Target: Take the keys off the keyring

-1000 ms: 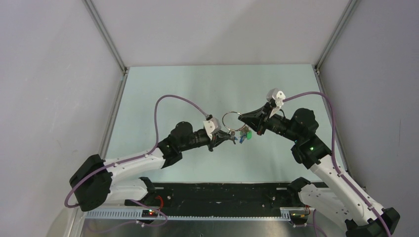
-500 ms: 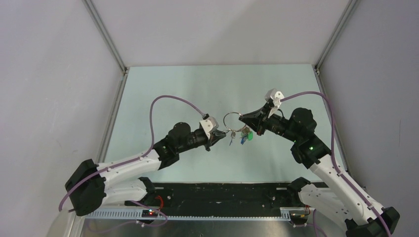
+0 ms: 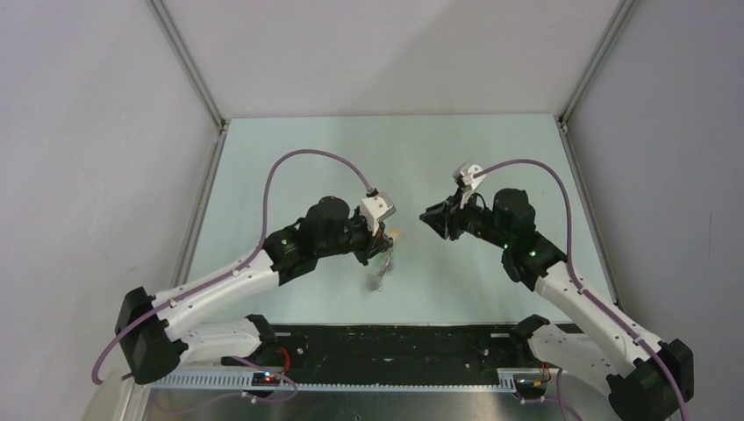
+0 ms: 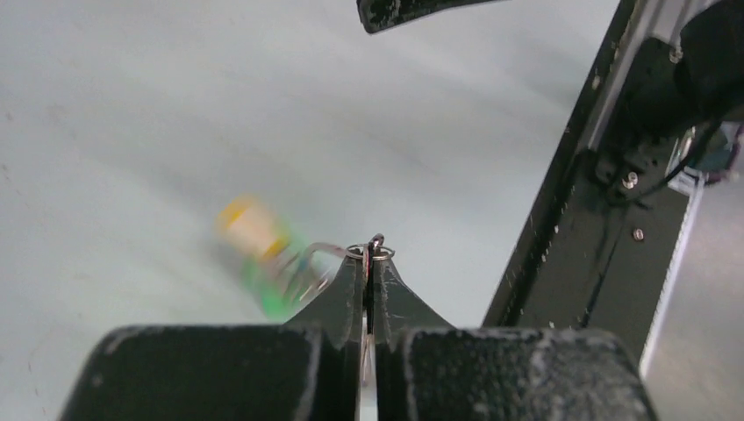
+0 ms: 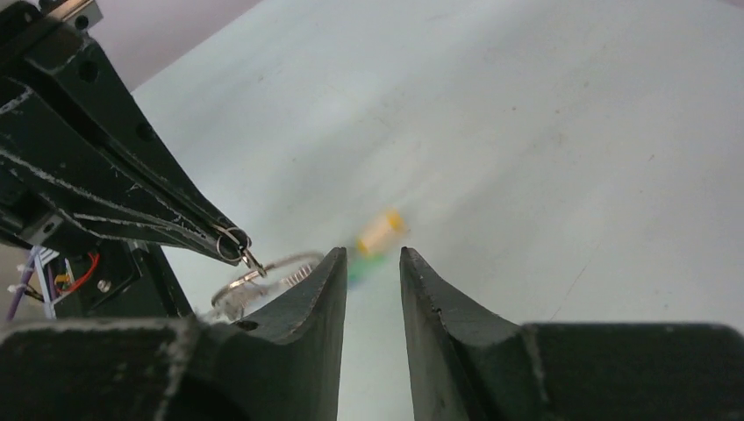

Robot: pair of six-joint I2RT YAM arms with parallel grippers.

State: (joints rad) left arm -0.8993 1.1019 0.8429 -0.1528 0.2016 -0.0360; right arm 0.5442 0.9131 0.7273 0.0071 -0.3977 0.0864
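My left gripper [image 3: 379, 248] is shut on a small silver link of the keyring. In the left wrist view the link [image 4: 378, 253] sits at its closed tips [image 4: 372, 263]. The keyring [image 5: 263, 266] hangs from that link over the table. The keys [image 3: 380, 276] dangle below, blurred by motion. A yellow and green key head [image 4: 254, 230] shows to the left of the tips, and also in the right wrist view [image 5: 382, 230]. My right gripper [image 3: 428, 216] is open and empty, a short way right of the bunch [image 5: 373, 259].
The pale green table [image 3: 289, 158] lies under both arms, with grey walls on three sides. The black base rail [image 3: 395, 342] runs along the near edge and shows in the left wrist view [image 4: 597, 175]. A right finger tip [image 4: 395, 10] is at the top of that view.
My right gripper has let go of the keyring and moved lower. My left gripper has kept its hold and turned downward; the bunch now swings under it.
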